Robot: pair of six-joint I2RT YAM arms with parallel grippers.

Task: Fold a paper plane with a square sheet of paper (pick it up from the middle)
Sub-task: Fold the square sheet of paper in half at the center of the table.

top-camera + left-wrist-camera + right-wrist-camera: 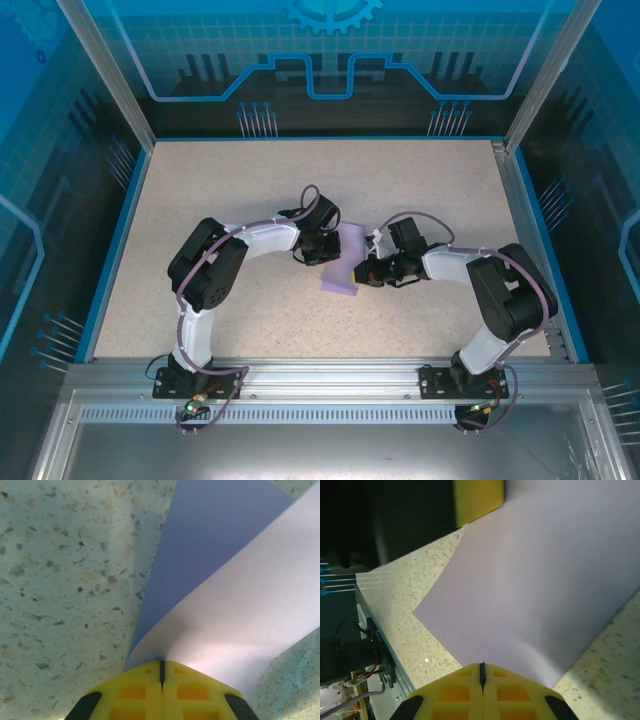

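Note:
The square sheet of paper (342, 280) is pale lavender and sits mid-table between my two grippers. My left gripper (326, 248) holds it from the left and my right gripper (364, 270) from the right. In the left wrist view the yellow jaws (161, 662) are shut, with the sheet (240, 595) curling up out of their tips and one flap bending over a darker part. In the right wrist view the shut jaws (481, 666) pinch the near edge of the sheet (540, 580), which hangs above the table and casts a shadow. The left gripper's yellow finger (479, 500) shows at its far edge.
The speckled beige table (250, 190) runs out to blue side walls (110, 250). A metal rail (320, 375) with both arm bases lines the near edge, and it also appears in the right wrist view as a rail (375, 645) left of the sheet.

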